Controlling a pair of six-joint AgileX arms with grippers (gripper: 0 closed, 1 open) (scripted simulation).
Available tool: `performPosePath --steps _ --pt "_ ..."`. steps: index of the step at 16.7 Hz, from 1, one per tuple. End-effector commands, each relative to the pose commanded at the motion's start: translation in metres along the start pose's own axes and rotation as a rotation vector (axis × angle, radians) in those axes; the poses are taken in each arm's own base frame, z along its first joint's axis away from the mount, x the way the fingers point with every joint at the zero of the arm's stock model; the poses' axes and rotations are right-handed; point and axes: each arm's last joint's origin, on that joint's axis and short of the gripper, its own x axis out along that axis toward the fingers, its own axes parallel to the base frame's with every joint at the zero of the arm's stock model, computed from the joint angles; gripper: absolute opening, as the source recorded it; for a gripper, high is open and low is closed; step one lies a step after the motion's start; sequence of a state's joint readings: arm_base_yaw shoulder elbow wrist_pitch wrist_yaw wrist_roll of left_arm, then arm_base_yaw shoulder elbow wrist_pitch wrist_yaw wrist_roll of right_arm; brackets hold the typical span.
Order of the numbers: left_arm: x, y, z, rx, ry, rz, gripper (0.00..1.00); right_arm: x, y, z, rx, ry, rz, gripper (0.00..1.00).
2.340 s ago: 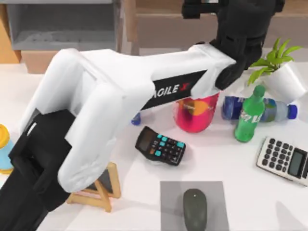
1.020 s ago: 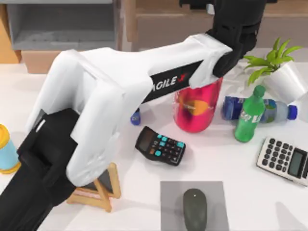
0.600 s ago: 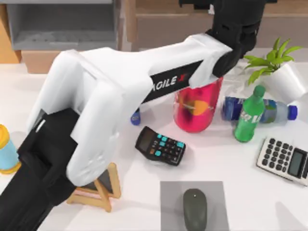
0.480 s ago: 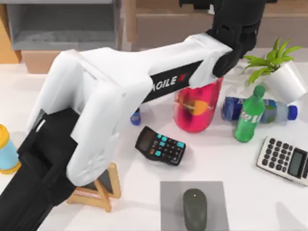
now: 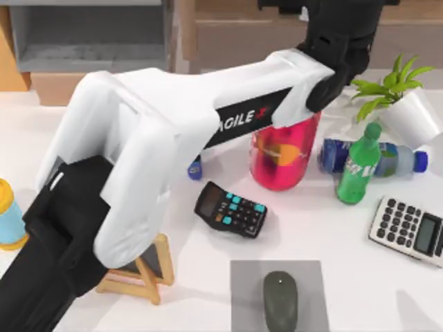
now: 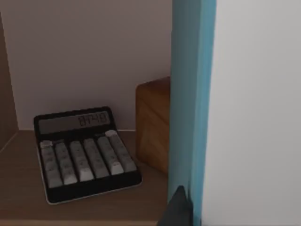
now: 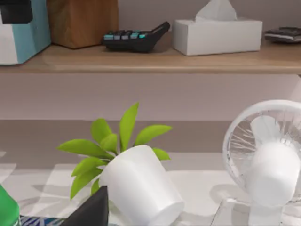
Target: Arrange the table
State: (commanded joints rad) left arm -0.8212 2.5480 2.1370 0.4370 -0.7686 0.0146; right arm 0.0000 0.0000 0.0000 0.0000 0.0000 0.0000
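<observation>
The white table [image 5: 325,228] carries bottles, calculators and a mouse. My left arm stretches across it from the front left, and its wrist [image 5: 339,28] reaches into the light-wood shelf [image 5: 228,34] at the back. My left gripper [image 7: 14,9] is shut on a white and teal box [image 6: 225,94], which stands on the shelf board beside a wooden block [image 6: 153,125] and a dark calculator [image 6: 82,153]. My right gripper [image 7: 89,212] hangs low over the table's right side, just in front of a tilted white plant pot [image 7: 138,188].
On the table are a red bottle [image 5: 284,155], an upright green bottle [image 5: 356,169], a lying blue bottle [image 5: 387,158], a black calculator [image 5: 230,209], a grey calculator [image 5: 408,229], a mouse [image 5: 279,299] on a grey mat [image 5: 242,290] and a wooden easel [image 5: 149,273]. A fan [image 7: 270,160] stands at the right.
My left arm has reached farther back into the shelf, uncovering more of the red bottle. Over the last second it has hardly moved.
</observation>
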Motion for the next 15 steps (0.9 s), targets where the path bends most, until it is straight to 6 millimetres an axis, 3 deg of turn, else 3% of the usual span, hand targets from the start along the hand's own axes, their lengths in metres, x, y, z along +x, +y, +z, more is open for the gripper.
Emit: performPosePath --steps 6,15 --pt "-0.032 -0.001 0.010 0.004 0.005 -0.005 0.00 0.000 0.000 0.000 0.000 0.000 0.000 1.00" --pt "-0.041 0.006 0.019 0.027 0.009 -0.009 0.00 0.000 0.000 0.000 0.000 0.000 0.000 1.00"
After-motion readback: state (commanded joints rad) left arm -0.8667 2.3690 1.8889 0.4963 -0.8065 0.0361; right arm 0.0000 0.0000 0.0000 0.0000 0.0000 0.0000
